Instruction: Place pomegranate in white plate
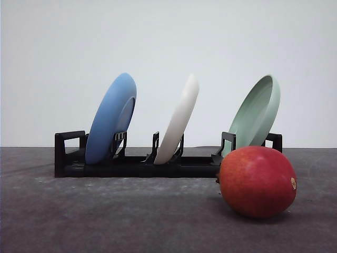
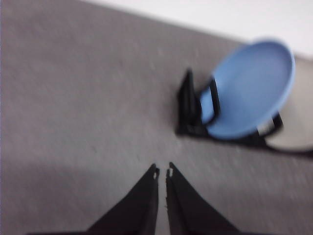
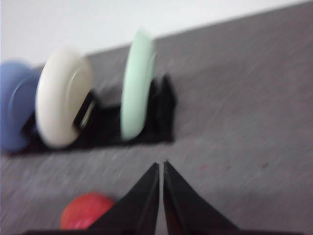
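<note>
The red pomegranate (image 1: 257, 181) lies on the grey table in front of the right end of a black rack (image 1: 131, 166); the right wrist view catches it too, blurred (image 3: 85, 210). The white plate (image 1: 179, 119) stands on edge in the rack's middle slot, also seen from the right wrist (image 3: 63, 97). My right gripper (image 3: 161, 169) is shut, hovering above the table beside the pomegranate and clear of it. My left gripper (image 2: 163, 172) is shut over bare table, short of the rack's blue-plate end. Neither holds anything.
A blue plate (image 1: 111, 118) leans in the rack's left slot and a pale green plate (image 1: 257, 114) in its right slot, just behind the pomegranate. Open grey table stretches in front of the rack. A white wall stands behind.
</note>
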You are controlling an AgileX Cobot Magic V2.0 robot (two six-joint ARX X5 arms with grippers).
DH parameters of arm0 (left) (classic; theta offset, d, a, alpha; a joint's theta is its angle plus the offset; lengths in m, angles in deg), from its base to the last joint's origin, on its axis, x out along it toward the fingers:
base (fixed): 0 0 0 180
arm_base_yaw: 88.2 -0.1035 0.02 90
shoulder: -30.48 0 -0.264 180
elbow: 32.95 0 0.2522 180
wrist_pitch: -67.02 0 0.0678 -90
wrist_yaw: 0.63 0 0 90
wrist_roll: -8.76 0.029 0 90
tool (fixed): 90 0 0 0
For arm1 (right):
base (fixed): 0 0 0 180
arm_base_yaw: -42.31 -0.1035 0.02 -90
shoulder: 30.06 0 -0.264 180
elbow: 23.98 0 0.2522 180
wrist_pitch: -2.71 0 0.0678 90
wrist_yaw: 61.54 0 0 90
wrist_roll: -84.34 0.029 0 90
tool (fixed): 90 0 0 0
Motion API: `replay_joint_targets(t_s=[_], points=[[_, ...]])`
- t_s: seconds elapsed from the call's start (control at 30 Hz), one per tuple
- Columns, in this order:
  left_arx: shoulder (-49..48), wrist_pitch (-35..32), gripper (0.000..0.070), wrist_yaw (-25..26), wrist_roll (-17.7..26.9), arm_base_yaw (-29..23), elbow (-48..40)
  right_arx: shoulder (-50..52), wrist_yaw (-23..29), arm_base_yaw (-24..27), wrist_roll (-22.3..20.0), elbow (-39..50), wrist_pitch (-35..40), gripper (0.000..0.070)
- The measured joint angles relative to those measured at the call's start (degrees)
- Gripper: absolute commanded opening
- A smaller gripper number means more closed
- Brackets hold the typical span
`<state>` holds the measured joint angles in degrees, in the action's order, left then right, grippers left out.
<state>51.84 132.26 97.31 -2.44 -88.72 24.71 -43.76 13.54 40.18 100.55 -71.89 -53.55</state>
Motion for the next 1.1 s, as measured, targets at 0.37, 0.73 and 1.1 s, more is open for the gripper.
replay_joint_targets(t_s=[0.37, 0.73, 1.1], points=[[9.3, -1.0, 0.0006, 5.9, 6.2, 9.1, 0.9, -6.7, -4.3, -5.3, -5.0, 0.0, -0.2, 0.0010], [14.9, -6.4, 0.0031, 5.5, 16.0, 19.0, 0.9, -6.6, -6.7, -11.0, -5.9, 0.0, 2.5, 0.0011], [15.4, -8.9, 0.0432, 6.1, 17.2, 20.1, 0.9, -6.6, -7.9, -11.0, -5.9, 0.0, 3.0, 0.0459]])
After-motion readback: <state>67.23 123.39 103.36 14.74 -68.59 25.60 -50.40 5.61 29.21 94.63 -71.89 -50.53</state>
